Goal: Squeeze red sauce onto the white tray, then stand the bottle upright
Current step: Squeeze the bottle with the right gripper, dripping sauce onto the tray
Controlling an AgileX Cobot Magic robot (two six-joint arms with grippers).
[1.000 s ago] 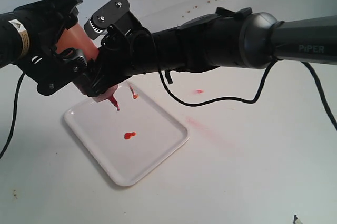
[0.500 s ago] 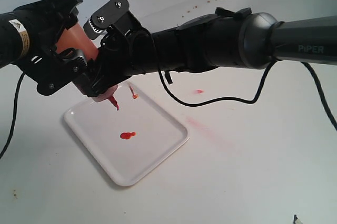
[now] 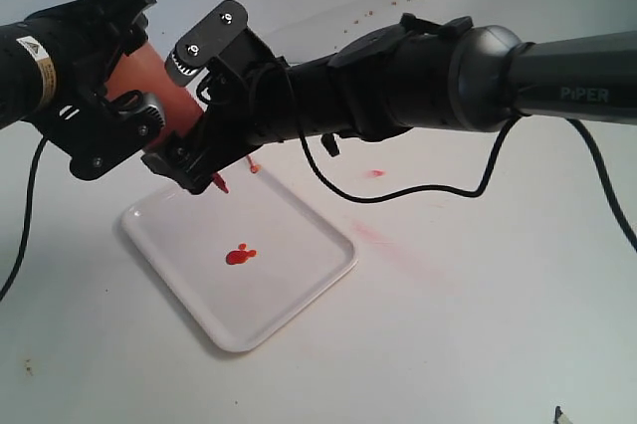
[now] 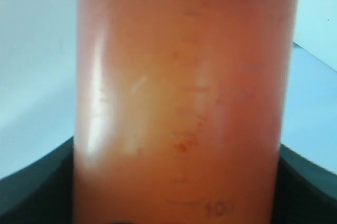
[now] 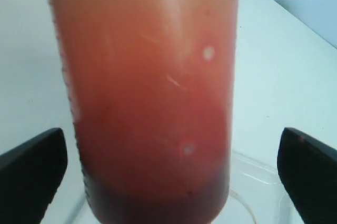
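Note:
The bottle [image 3: 159,86] hangs tilted above the far end of the white tray [image 3: 289,295], its red nozzle [image 3: 217,182] pointing down. My left gripper [image 3: 129,66] is shut on the bottle's body, which fills the left wrist view [image 4: 179,77] with dark fingers [image 4: 37,192] pressed to its sides. My right gripper [image 3: 194,106] reaches across from the right and straddles the bottle [image 5: 147,77] near its cap end. It is open, with a gap between each of its fingers [image 5: 31,174] and the bottle. A small blob of red sauce [image 3: 237,256] lies on the tray.
Pale pink smears [image 3: 373,173] mark the white table to the right of the tray. The right arm's black cable [image 3: 398,190] loops below the arm. A small dark object [image 3: 559,414] lies at the front right corner.
My right gripper's jaws have spread away from the bottle. The nozzle has risen a little above the tray. The left grip stays as it was, but the sauce blob has grown and changed shape.

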